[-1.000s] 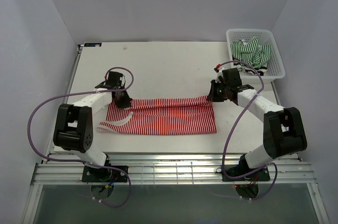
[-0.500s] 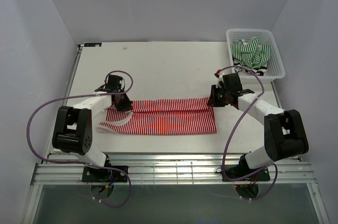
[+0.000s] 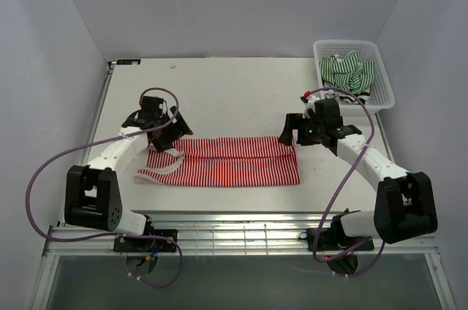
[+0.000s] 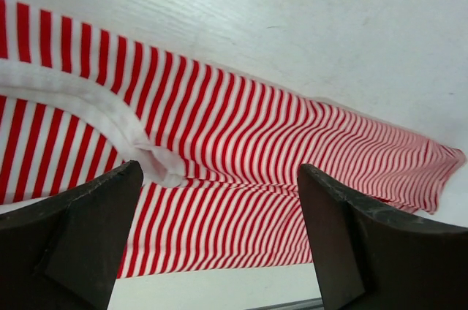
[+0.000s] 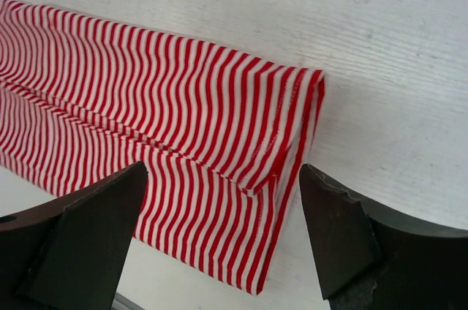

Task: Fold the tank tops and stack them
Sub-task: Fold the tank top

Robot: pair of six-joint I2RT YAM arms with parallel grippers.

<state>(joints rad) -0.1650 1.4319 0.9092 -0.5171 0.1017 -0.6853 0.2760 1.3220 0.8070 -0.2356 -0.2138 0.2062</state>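
Left tool (image 3: 172, 131): I read the jaws as spread wide with nothing between them, sitting above the white-trimmed strap end of the red-and-white tank top (image 3: 227, 162). Right tool (image 3: 291, 131): equally wide apart and empty, over the folded hem corner. The top lies flat on the counter (image 3: 234, 91) as a long folded band running from beneath one tool to beneath the other. The green-and-white top (image 3: 347, 70) is bunched in the basket (image 3: 382, 96), beyond the right tool.

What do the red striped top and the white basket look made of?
The red-and-white tank top looks like soft matte knit cloth: it lies limp, rippled and folded. The basket looks like rigid white plastic, judging by its moulded lattice walls.
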